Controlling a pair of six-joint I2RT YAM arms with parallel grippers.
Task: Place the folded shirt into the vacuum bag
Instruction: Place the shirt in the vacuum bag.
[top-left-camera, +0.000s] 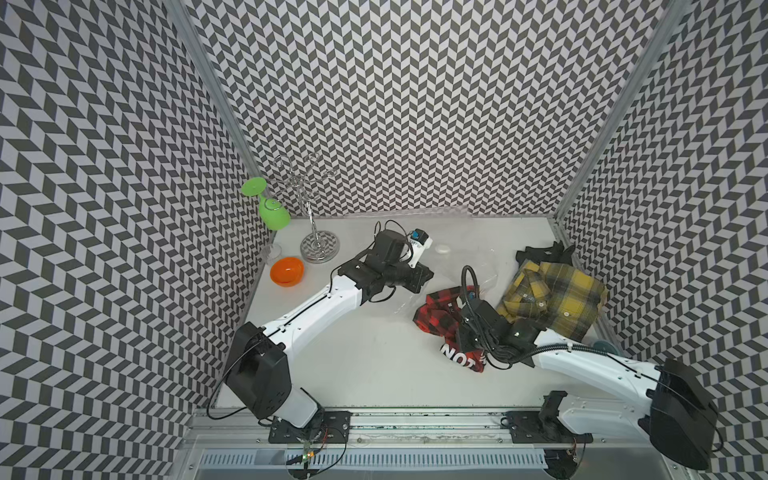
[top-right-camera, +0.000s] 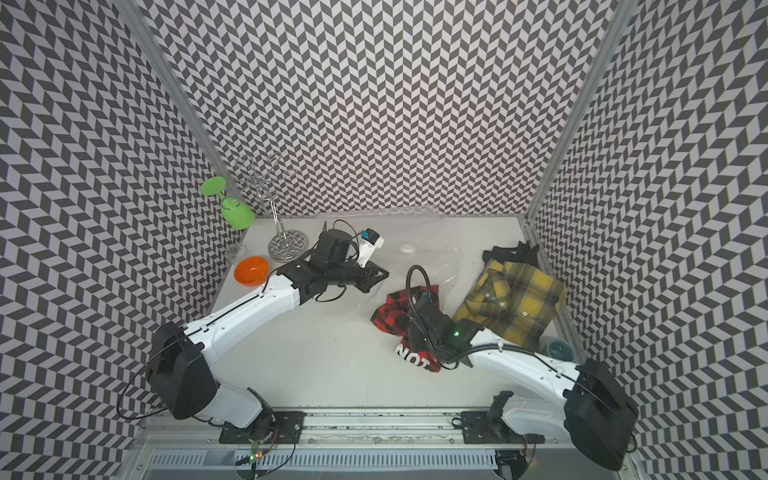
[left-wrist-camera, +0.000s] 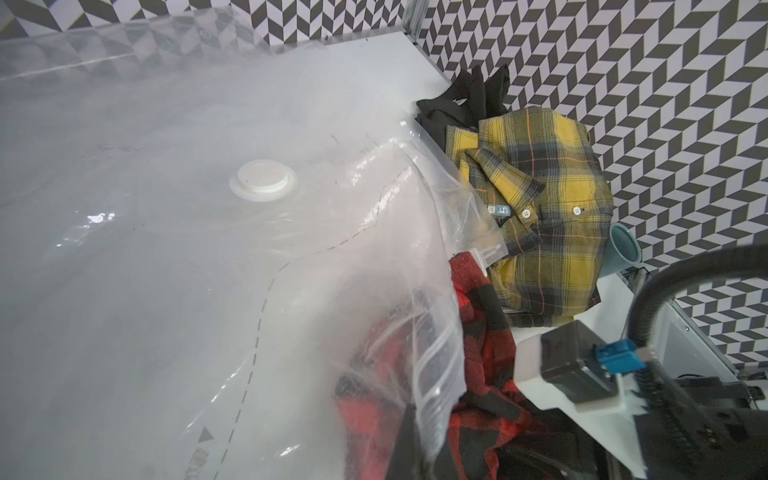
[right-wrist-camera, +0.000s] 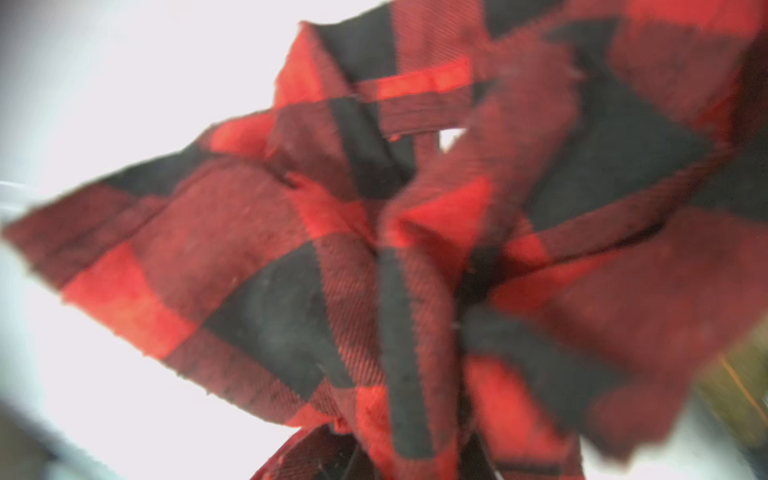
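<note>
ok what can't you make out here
- Right gripper: jaws hidden under its own wrist in both top views; blurred red plaid shirt fills the right wrist view.
- White lettering on that shirt: partly covered by the right arm, top views.
- Teal cup: mostly behind yellow shirt, left wrist view.

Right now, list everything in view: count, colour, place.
vacuum bag: 1, transparent, mid-table towards the back
valve cap: 1, white, on the bag
red shirt: 1, red-black plaid, at the bag's mouth, partly under plastic
yellow shirt: 1, yellow-black plaid, folded, right side
black garment: 1, behind yellow shirt
rack: 1, silver wire, back left
goblet: 1, green, hanging inverted from rack
bowl: 1, orange, left edge
clear cup: 1, beside bowl
teal cup: 1, by right wall
left gripper: black, shut on bag's raised edge
right gripper: black, shut on red shirt
</note>
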